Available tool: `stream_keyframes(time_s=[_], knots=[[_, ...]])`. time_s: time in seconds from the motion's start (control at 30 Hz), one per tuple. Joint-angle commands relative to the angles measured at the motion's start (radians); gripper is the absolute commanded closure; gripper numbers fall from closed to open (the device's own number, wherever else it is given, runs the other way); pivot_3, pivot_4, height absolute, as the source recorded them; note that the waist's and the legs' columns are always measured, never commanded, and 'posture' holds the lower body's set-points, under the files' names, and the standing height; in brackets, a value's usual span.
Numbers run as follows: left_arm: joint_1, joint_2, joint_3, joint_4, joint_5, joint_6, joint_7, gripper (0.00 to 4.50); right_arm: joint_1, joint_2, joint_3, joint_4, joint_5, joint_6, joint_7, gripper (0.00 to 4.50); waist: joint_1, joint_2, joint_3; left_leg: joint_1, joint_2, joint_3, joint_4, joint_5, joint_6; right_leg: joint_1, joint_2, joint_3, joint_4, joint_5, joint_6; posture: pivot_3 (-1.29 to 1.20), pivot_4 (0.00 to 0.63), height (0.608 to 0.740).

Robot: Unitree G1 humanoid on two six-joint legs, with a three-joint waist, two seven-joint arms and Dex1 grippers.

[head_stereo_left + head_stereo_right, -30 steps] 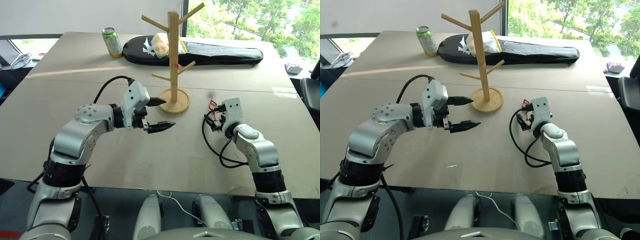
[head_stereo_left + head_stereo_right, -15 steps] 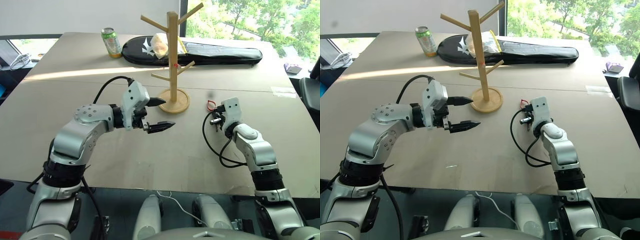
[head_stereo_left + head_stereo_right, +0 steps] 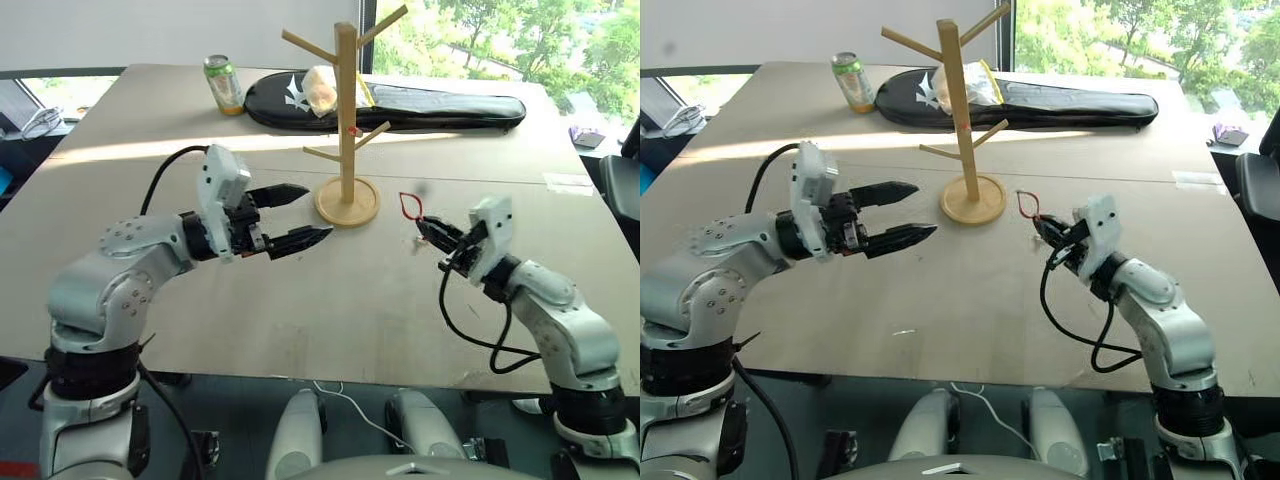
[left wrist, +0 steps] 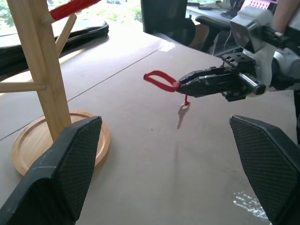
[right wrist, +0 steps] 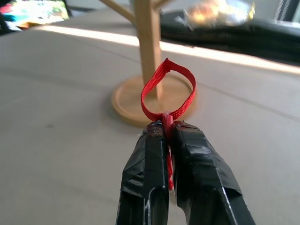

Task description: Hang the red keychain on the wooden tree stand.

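The red keychain (image 3: 408, 205) hangs clear of the table, its loop sticking out ahead of my right gripper (image 3: 425, 224), which is shut on its base. The small silver key (image 4: 182, 109) dangles below the fingertips. In the right wrist view the red loop (image 5: 168, 91) stands in line with the wooden tree stand (image 5: 147, 42). The tree stand (image 3: 346, 110) rises upright on its round base (image 3: 347, 202) at mid-table, to the left of and a little beyond the keychain. My left gripper (image 3: 315, 211) is open and empty, level, left of the stand's base.
A green can (image 3: 224, 84) stands at the far left of the table. A long black bag (image 3: 400, 105) lies behind the stand with a wrapped bun (image 3: 321, 88) on it. A black cable (image 3: 470, 320) loops under my right wrist.
My right gripper closed on the keychain on the table, then lifted it up and back towards me. The left gripper drew back to the left, rose a little and rolled.
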Motion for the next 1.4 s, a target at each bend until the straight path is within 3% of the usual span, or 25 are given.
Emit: stream_keyframes(time_s=[0.03, 0.23, 0.47, 1.17, 1.27, 1.37, 1.4], knots=[[-0.013, 0.006, 0.097, -0.042, -0.127, 0.066, 0.071, 0.0, -0.06, -0.009, 0.007, -0.052, -0.002, -0.089, 0.02, 4.45, 0.0, 0.0, 0.0, 0.0, 0.0, 0.0, 0.0, 0.0, 0.0, 0.0, 0.0, 0.0, 0.0, 0.0, 0.0, 0.0, 0.15, 0.74], [-0.072, -0.003, 0.192, -0.036, -0.335, 0.134, 0.226, 0.0, -0.199, 0.022, 0.092, 0.035, -0.107, -0.283, 0.033, 4.45, 0.003, -0.001, 0.001, -0.001, 0.0, 0.0, 0.0, 0.0, 0.0, 0.0, 0.0, 0.0, 0.0, 0.0, 0.0, 0.0, 0.15, 0.74], [-0.072, 0.013, 0.201, -0.051, -0.419, 0.117, 0.318, 0.0, -0.292, 0.069, 0.118, 0.185, -0.156, -0.379, 0.015, 4.45, 0.003, -0.001, 0.001, -0.001, 0.0, 0.0, 0.0, 0.0, 0.0, 0.0, -0.001, -0.001, 0.0, 0.0, 0.0, 0.0, 0.15, 0.74], [-0.078, 0.031, 0.16, -0.041, -0.464, 0.055, 0.359, 0.0, -0.369, 0.091, 0.165, 0.376, -0.247, -0.376, 0.019, 4.45, 0.004, -0.001, 0.001, -0.001, 0.0, 0.0, 0.0, 0.0, 0.0, 0.0, -0.001, -0.001, 0.0, 0.0, -0.001, 0.0, 0.15, 0.74], [-0.074, 0.038, 0.159, -0.038, -0.462, 0.052, 0.354, 0.0, -0.364, 0.085, 0.162, 0.373, -0.249, -0.367, 0.027, 3.56, 0.004, -0.001, 0.001, 0.0, 0.0, 0.0, 0.0, 0.0, 0.0, 0.0, -0.001, -0.001, 0.0, 0.0, -0.001, 0.0, 0.15, 0.74], [-0.075, 0.048, 0.155, -0.028, -0.457, 0.049, 0.347, 0.0, -0.359, 0.068, 0.152, 0.365, -0.242, -0.357, 0.044, 2.17, 0.004, -0.001, 0.001, -0.001, 0.0, 0.0, 0.0, 0.0, 0.0, 0.0, -0.001, -0.001, 0.0, 0.0, -0.001, 0.0, 0.15, 0.74], [-0.075, 0.058, 0.152, -0.022, -0.45, 0.052, 0.344, 0.0, -0.354, 0.056, 0.145, 0.356, -0.233, -0.35, 0.055, 1.95, 0.004, -0.001, 0.001, 0.0, 0.0, 0.0, 0.0, 0.0, 0.0, 0.0, -0.001, -0.001, 0.0, 0.0, -0.001, 0.0, 0.15, 0.74]])
